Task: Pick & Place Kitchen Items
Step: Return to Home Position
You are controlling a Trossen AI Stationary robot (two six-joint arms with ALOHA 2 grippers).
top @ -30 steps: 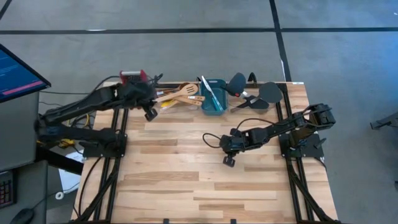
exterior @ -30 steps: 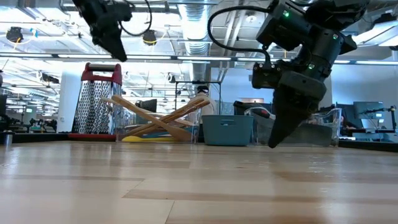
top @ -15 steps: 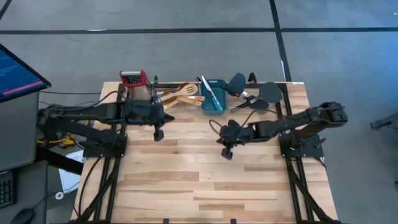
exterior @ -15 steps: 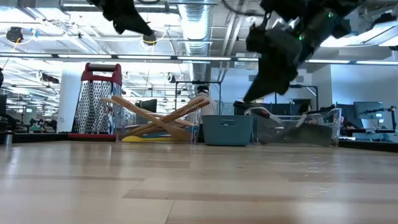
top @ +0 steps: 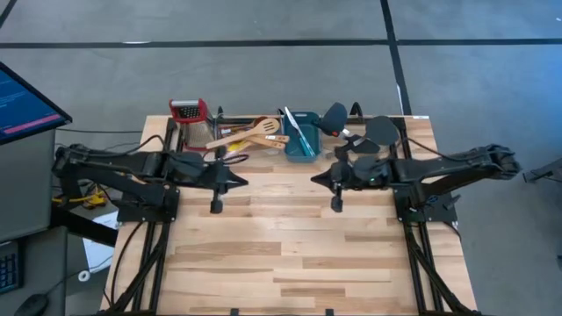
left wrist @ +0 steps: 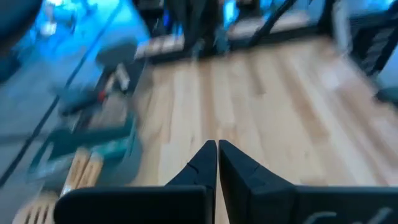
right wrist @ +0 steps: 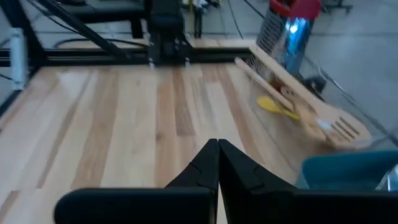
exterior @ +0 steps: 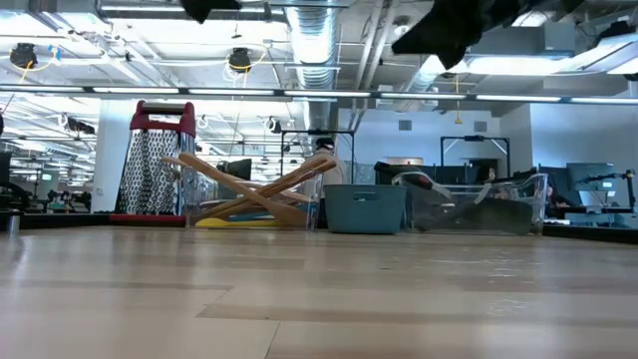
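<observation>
Pale wooden spoons and a slotted spatula (top: 250,133) lie crossed in a clear bin at the far edge, handles leaning on its rim (exterior: 254,189). A yellow spoon (right wrist: 273,104) lies under them. Black spatulas (top: 379,132) rest in a second clear bin on the far right. My left gripper (top: 215,205) hangs shut high over the table, near of the wooden utensils. My right gripper (top: 336,204) hangs shut, near of the teal tub (top: 300,136). Both wrist views show the fingers closed (left wrist: 217,149) (right wrist: 218,148) with nothing between them.
A red-topped grater (top: 187,112) stands at the far left, beside the wooden utensils. The teal tub (exterior: 364,207) sits between the two clear bins (exterior: 478,204). The wooden table top (top: 281,246) stretches bare toward the near edge.
Both grippers have risen, passing out of the low view's top. The left one swung away from the wooden utensils toward the table's middle and near side. The right one went mostly straight up, with little sideways travel. No utensil has moved.
</observation>
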